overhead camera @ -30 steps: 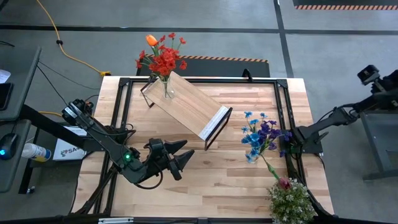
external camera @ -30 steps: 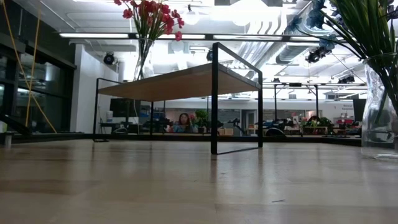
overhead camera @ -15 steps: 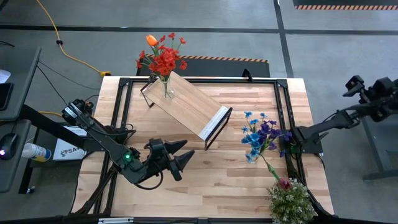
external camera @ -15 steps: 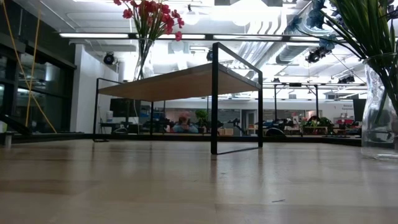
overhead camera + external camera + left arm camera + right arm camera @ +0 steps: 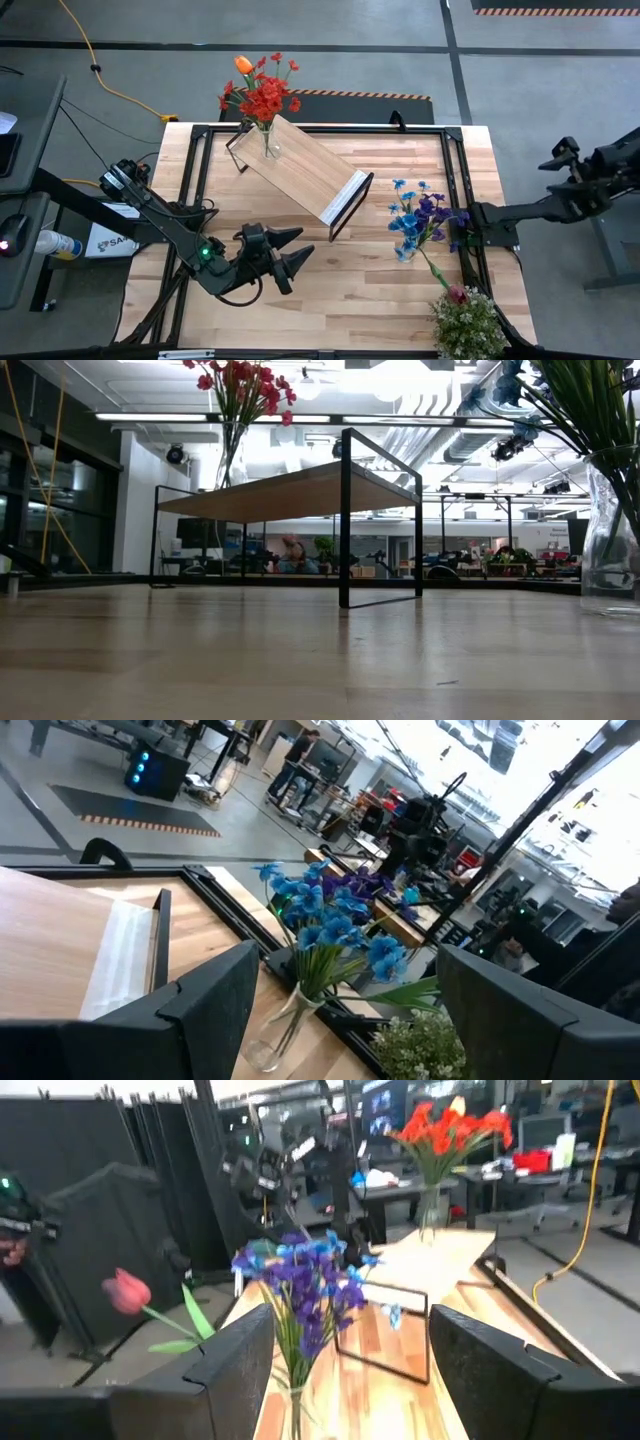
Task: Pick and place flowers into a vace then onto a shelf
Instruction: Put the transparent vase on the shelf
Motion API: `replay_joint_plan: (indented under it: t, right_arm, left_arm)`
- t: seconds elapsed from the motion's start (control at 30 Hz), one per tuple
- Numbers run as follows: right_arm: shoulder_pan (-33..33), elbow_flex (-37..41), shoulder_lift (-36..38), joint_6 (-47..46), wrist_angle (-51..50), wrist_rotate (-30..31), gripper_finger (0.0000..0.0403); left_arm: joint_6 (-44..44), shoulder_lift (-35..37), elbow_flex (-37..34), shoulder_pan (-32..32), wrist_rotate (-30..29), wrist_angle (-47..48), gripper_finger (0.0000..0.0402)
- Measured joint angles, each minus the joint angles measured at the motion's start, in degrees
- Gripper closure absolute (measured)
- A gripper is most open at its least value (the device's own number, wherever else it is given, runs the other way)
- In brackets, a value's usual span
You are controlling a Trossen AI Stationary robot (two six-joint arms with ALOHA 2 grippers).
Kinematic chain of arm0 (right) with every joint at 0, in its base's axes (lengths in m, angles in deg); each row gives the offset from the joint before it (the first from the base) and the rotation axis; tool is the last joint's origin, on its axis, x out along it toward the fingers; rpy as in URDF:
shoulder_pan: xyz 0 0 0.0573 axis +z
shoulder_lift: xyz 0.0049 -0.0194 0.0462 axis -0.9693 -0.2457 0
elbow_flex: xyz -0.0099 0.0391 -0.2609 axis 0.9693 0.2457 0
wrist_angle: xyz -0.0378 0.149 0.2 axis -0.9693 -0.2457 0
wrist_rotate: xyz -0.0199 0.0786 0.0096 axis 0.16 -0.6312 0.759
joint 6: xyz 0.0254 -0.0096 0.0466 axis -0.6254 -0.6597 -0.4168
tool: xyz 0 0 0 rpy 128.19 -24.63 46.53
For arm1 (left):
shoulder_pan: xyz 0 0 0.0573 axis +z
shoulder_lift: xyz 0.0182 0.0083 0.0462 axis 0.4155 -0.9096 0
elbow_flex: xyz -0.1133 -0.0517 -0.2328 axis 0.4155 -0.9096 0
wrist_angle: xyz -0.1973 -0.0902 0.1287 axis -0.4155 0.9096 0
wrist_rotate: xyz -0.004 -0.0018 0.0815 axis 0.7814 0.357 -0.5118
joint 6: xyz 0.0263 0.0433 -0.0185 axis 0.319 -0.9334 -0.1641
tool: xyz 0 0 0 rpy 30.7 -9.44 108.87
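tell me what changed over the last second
The right gripper, off the table's right edge, swung from the far right in toward the table and a little nearer the camera side, jaws open and empty. The left gripper, the red flowers on the shelf and the blue flowers stayed put.

A grey concrete floor [image 5: 520, 80] surrounds the wooden table [image 5: 400, 290], crossed by dark seams and a yellow cable [image 5: 110, 85]. A black mat [image 5: 360, 100] with a hazard-striped edge lies behind the table. Across the room, long ceiling lights [image 5: 200, 417] glow above desks, and a person [image 5: 292, 552] sits far back.
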Motion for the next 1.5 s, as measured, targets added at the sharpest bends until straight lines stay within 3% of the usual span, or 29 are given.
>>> replay_joint_plan:
  t: [0.23,0.67,1.2,1.5]
  right_arm:
    - [0.05,6.09,0.02,1.48,4.51,-3.49,0.0147]
    - [-0.93,11.28,0.04,-7.76,2.19,-0.74,0.0147]
    - [-2.22,25.02,0.07,-11.09,13.00,-1.22,0.0147]
    - [-2.22,32.70,0.11,-17.52,17.38,-1.77,0.0147]
  left_arm:
    - [0.02,0.00,0.00,-0.04,0.00,-0.02,0.0064]
    - [-2.38,0.00,0.00,-0.04,0.76,0.00,0.0064]
    - [-4.10,0.00,-0.02,-0.04,5.17,-0.02,0.0064]
    - [-5.97,0.00,-0.02,-0.04,6.12,-0.02,0.0064]
